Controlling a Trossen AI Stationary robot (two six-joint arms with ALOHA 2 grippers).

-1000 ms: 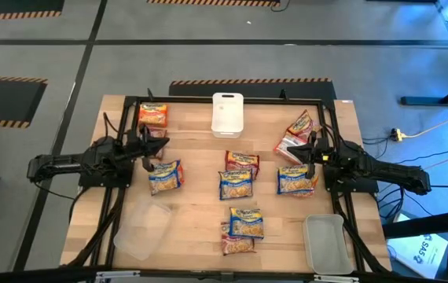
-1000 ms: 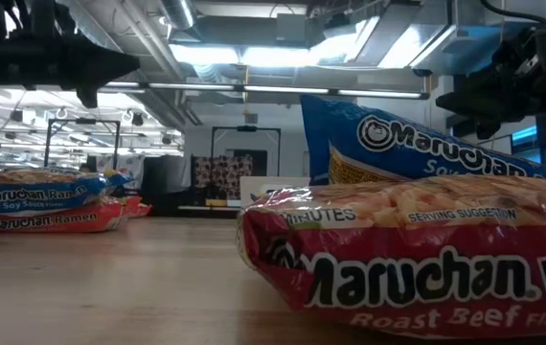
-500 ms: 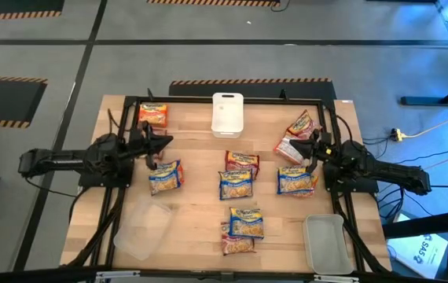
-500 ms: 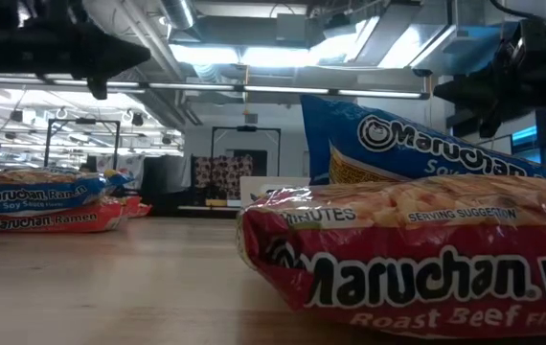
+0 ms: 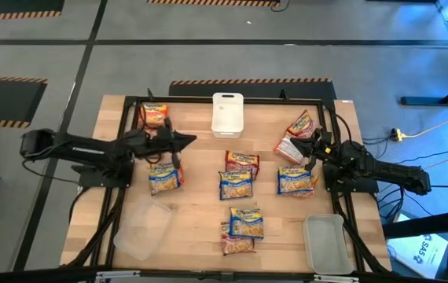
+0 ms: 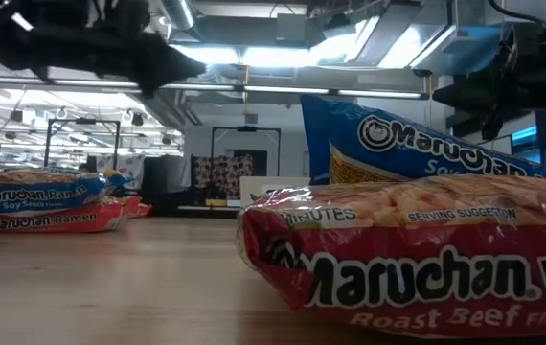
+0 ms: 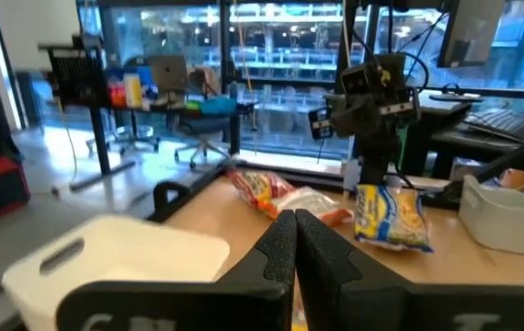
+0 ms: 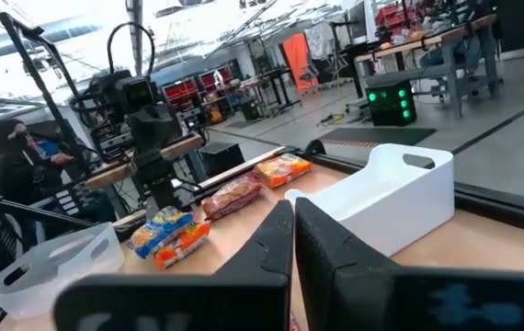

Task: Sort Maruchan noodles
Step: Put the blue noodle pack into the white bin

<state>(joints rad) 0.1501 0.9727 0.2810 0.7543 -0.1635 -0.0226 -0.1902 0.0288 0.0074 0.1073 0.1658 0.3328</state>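
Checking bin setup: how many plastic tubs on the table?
3. In the high view: white tub top centre, clear tub bottom left, grey tub bottom right. None looks hidden.

hidden and cut-off parts

low view: the red roast beef packet runs off the right and bottom edges and hides the lower part of the blue packet behind it. high view: the red packet lies partly under the same blue packet; flavour text is too small to read.
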